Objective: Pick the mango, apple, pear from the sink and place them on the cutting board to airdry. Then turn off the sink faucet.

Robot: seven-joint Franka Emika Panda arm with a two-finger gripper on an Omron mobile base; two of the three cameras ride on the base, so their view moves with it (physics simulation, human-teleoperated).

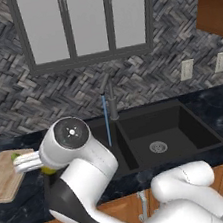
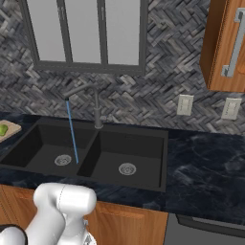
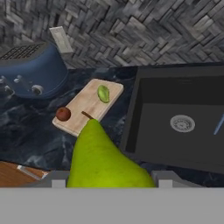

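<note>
One pear sits large and green at the bottom of the hand view, stem pointing away, with the gripper clamped on it from both sides; the two finger tips show as grey stubs at either side of the fruit's wide base. Beyond the pear lies one cutting board, light wood, resting on the dark marbled counter just left of the sink. Two fruits are on the board: one small red apple near its left corner and one green, elongated mango toward the far end, the two well apart from each other. One blue toaster stands on the counter beside the board, toward the wall. The sink has two black basins, each with one round silver drain, and both basins hold no fruit in the right base view. One dark faucet rises behind the divider between the basins, its spout turned over the left basin, and a thin blue stream of water falls from it. In the left base view the arm reaches left over the counter, a bit of the held pear showing under the hand just to the right of the board. Two wall outlets sit on the herringbone tile to the right of the faucet.
</note>
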